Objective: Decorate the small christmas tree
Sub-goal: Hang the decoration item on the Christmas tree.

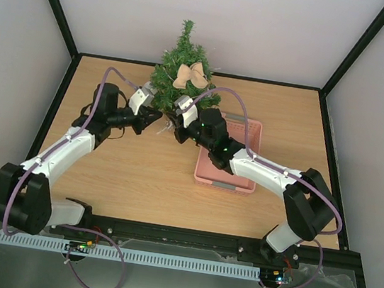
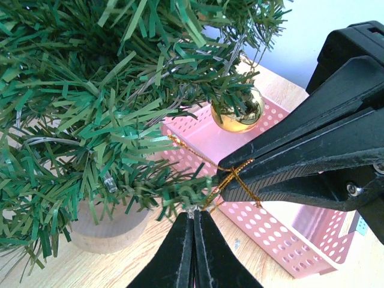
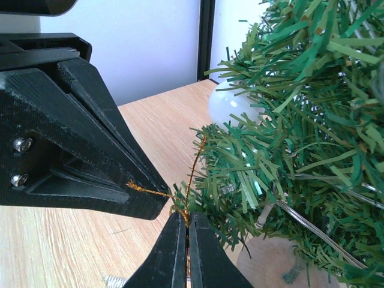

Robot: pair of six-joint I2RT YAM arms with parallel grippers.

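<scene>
The small christmas tree [image 1: 181,67] stands at the back middle of the table on a round wooden base [image 2: 111,225]. It carries a beige bow [image 1: 191,76], a gold bauble [image 2: 240,111] and a white bauble [image 3: 231,105]. Both grippers meet tip to tip at its lowest front branches. My left gripper [image 2: 194,215] is shut, pinching a branch tip with a silvery wire end. My right gripper [image 3: 187,221] is shut on a thin gold thread [image 3: 195,165] that runs up into the branch. The thread [image 2: 239,175] crosses the right gripper's fingers in the left wrist view.
A pink perforated basket [image 1: 240,183] lies right of the tree, under my right forearm; it also shows in the left wrist view [image 2: 300,240]. Black frame posts and white walls close in the table at the back and sides.
</scene>
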